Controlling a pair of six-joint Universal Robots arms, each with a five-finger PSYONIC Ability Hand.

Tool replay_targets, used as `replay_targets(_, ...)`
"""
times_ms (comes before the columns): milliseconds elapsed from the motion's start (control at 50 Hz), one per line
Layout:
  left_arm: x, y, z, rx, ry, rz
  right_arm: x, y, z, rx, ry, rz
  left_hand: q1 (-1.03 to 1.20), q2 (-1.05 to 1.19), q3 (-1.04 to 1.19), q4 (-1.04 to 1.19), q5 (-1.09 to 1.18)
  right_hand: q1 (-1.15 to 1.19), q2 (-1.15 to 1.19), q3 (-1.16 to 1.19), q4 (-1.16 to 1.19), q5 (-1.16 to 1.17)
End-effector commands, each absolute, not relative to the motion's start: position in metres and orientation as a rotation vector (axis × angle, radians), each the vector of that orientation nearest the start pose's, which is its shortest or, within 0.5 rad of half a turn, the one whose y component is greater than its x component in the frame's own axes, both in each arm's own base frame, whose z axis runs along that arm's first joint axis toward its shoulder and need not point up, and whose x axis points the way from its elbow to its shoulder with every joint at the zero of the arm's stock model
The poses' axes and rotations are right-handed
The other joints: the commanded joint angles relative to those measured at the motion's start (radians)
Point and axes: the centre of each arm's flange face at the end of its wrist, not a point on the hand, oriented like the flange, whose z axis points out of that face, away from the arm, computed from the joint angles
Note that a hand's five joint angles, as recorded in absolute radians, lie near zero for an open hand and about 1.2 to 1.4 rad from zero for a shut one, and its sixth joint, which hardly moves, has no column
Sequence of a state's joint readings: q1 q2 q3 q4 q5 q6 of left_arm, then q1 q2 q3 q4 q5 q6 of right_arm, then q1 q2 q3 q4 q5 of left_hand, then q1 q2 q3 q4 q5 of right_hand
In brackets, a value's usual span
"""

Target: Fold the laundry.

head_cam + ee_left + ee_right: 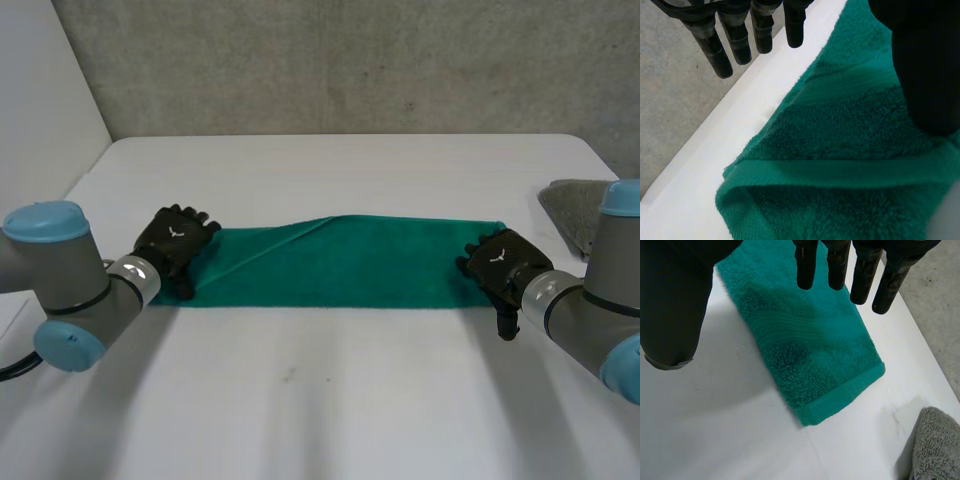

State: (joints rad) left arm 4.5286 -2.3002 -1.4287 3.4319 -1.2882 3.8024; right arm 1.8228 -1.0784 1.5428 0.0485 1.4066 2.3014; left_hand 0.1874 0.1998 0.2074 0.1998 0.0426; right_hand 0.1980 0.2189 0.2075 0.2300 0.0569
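A green towel [345, 265] lies folded into a long strip across the middle of the white table [330, 400]. My left hand [172, 245] hovers at the towel's left end, fingers [740, 42] straight and apart from the thumb [927, 75], holding nothing. The towel's left end [840, 170] has a hem and a folded layer beneath that hand. My right hand [503, 262] is over the towel's right end, open, with its fingers [835, 265] straight above the cloth [810, 345] and its thumb [672, 315] to the side.
A grey cloth [575, 210] lies at the table's right edge, beside my right arm; a corner of the grey cloth [937, 447] sits just past the towel's right end. The table's front and far parts are bare white surface.
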Motion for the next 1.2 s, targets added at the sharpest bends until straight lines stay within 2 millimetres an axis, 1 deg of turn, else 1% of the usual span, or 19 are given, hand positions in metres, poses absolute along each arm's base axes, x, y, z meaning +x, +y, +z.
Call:
replay_targets(20,-0.226,-0.385,0.114,1.224,1.994,-1.905,0.227,-0.296,0.152,-1.595,2.361,-1.661,-0.003,-0.016,-0.023,-0.016,-0.033,-0.023,-0.044,-0.033,-0.055,-0.057)
replay_targets(60,-0.225,-0.395,0.119,1.184,1.941,-1.936,0.227,-0.295,0.152,-1.596,2.362,-1.659,-0.003,-0.016,-0.023,-0.016,-0.033,-0.023,-0.044,-0.033,-0.055,-0.057)
replay_targets(160,-0.217,-0.435,0.137,1.013,1.724,-2.064,0.226,-0.294,0.152,-1.596,2.363,-1.656,0.002,-0.010,-0.017,-0.010,-0.027,-0.023,-0.044,-0.033,-0.055,-0.057)
replay_targets(240,-0.212,-0.462,0.139,0.939,1.598,-2.124,0.225,-0.290,0.155,-1.596,2.359,-1.661,0.006,-0.007,-0.014,-0.007,-0.024,-0.023,-0.044,-0.033,-0.055,-0.057)
replay_targets(300,-0.206,-0.471,0.137,0.907,1.566,-2.104,0.224,-0.287,0.158,-1.594,2.360,-1.666,0.006,-0.007,-0.014,-0.007,-0.024,-0.023,-0.044,-0.033,-0.055,-0.057)
replay_targets(340,-0.205,-0.471,0.138,0.910,1.556,-2.100,0.223,-0.286,0.158,-1.595,2.361,-1.666,0.000,-0.013,-0.020,-0.013,-0.030,-0.023,-0.044,-0.033,-0.055,-0.057)
replay_targets(400,-0.211,-0.460,0.141,0.930,1.568,-2.106,0.221,-0.286,0.160,-1.585,2.365,-1.676,-0.009,-0.022,-0.029,-0.022,-0.039,-0.023,-0.044,-0.033,-0.055,-0.057)
replay_targets(480,-0.218,-0.443,0.162,0.929,1.543,-2.141,0.212,-0.290,0.160,-1.556,2.396,-1.688,-0.012,-0.024,-0.032,-0.024,-0.042,-0.023,-0.044,-0.033,-0.055,-0.057)
replay_targets(580,-0.227,-0.419,0.162,0.967,1.593,-2.128,0.204,-0.294,0.162,-1.509,2.400,-1.687,-0.012,-0.024,-0.032,-0.024,-0.042,-0.023,-0.044,-0.033,-0.055,-0.057)
replay_targets(620,-0.234,-0.404,0.160,1.001,1.625,-2.122,0.197,-0.297,0.161,-1.432,2.427,-1.674,-0.012,-0.024,-0.032,-0.024,-0.042,-0.023,-0.044,-0.033,-0.055,-0.057)
replay_targets(660,-0.235,-0.393,0.165,1.012,1.638,-2.121,0.193,-0.301,0.161,-1.361,2.439,-1.671,-0.009,-0.022,-0.029,-0.022,-0.039,-0.023,-0.044,-0.033,-0.055,-0.057)
replay_targets(680,-0.237,-0.381,0.168,1.026,1.658,-2.119,0.190,-0.304,0.161,-1.305,2.442,-1.667,-0.009,-0.022,-0.029,-0.022,-0.039,-0.023,-0.044,-0.033,-0.055,-0.057)
replay_targets(740,-0.236,-0.366,0.168,1.036,1.712,-2.109,0.187,-0.308,0.162,-1.228,2.427,-1.656,-0.003,-0.016,-0.023,-0.016,-0.033,-0.019,-0.040,-0.029,-0.051,-0.053)
replay_targets(820,-0.239,-0.340,0.166,1.042,1.834,-2.112,0.181,-0.318,0.160,-1.142,2.398,-1.674,0.003,-0.010,-0.017,-0.010,-0.027,0.122,0.101,0.112,0.090,0.088)
replay_targets(840,-0.242,-0.330,0.167,1.038,1.880,-2.127,0.180,-0.323,0.155,-1.117,2.382,-1.689,0.003,-0.010,-0.017,-0.010,-0.027,0.186,0.165,0.176,0.154,0.152)
replay_targets(920,-0.243,-0.312,0.169,0.997,2.002,-2.153,0.180,-0.333,0.142,-1.053,2.376,-1.693,0.008,-0.004,-0.012,-0.004,-0.021,0.263,0.242,0.253,0.231,0.229)
replay_targets(1000,-0.240,-0.303,0.171,0.950,2.099,-2.158,0.180,-0.340,0.131,-1.013,2.389,-1.657,0.017,0.005,-0.003,0.005,-0.012,0.392,0.371,0.382,0.360,0.358)
replay_targets(1080,-0.239,-0.298,0.168,0.941,2.148,-2.140,0.178,-0.346,0.126,-0.987,2.396,-1.647,0.017,0.005,-0.003,0.005,-0.012,0.436,0.415,0.426,0.404,0.402)
replay_targets(1200,-0.240,-0.298,0.168,0.945,2.153,-2.136,0.180,-0.355,0.119,-0.988,2.388,-1.652,0.017,0.005,-0.003,0.005,-0.012,0.536,0.515,0.526,0.504,0.502)
